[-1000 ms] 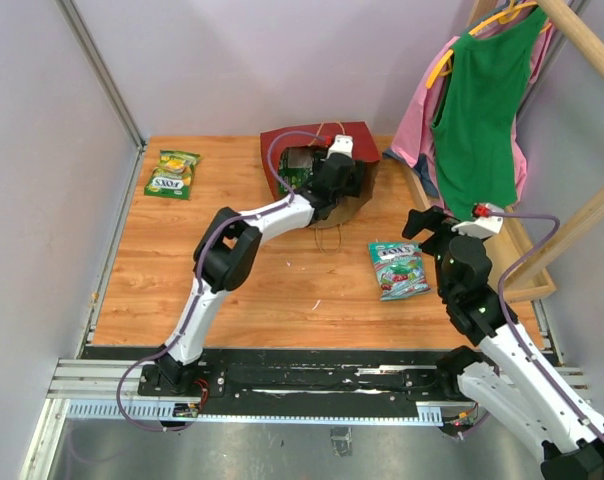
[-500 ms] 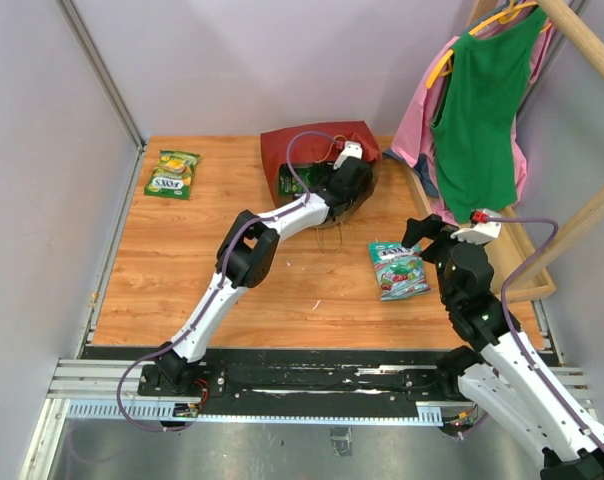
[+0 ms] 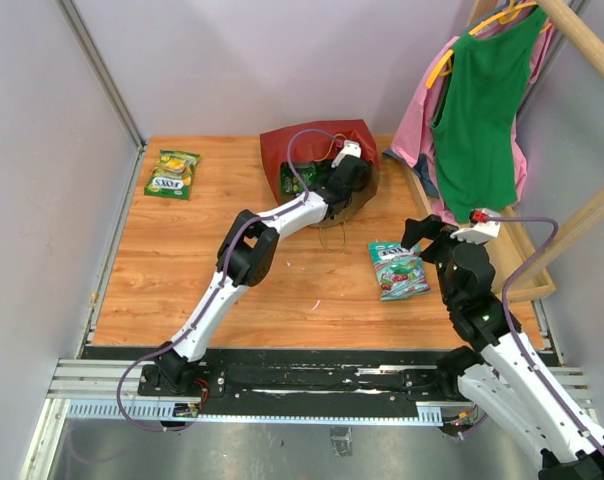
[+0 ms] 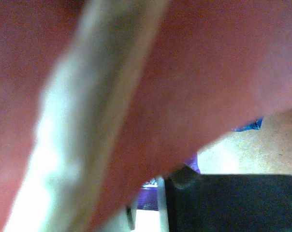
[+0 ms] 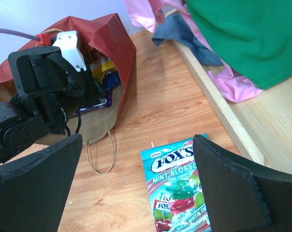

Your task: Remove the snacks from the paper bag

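Observation:
The red paper bag (image 3: 322, 148) lies on its side at the back of the table, mouth toward me. My left gripper (image 3: 334, 190) reaches into that mouth. In the left wrist view a purple packet (image 4: 150, 199) sits between narrow jaws beside one black finger (image 4: 233, 203), with blurred red bag wall (image 4: 209, 72) above. The right wrist view shows the purple packet (image 5: 94, 102) at the bag (image 5: 114, 38) mouth, with more packets (image 5: 105, 70) inside. A teal-white packet (image 3: 398, 268) lies under my open right gripper (image 3: 422, 238). A green-yellow packet (image 3: 172, 173) lies far left.
A green top (image 3: 482, 110) and pink garments (image 3: 414, 130) hang on a wooden rack (image 3: 572, 215) at the right edge. The rack's wooden base (image 5: 218, 106) runs beside the teal-white packet (image 5: 177, 188). The bag's beige loop handle (image 5: 100, 154) lies on the table.
The left arm pushed deeper into the bag and the bag's top sagged flatter. The left jaws narrowed onto the purple packet. The right arm dropped slightly toward the teal-white packet.

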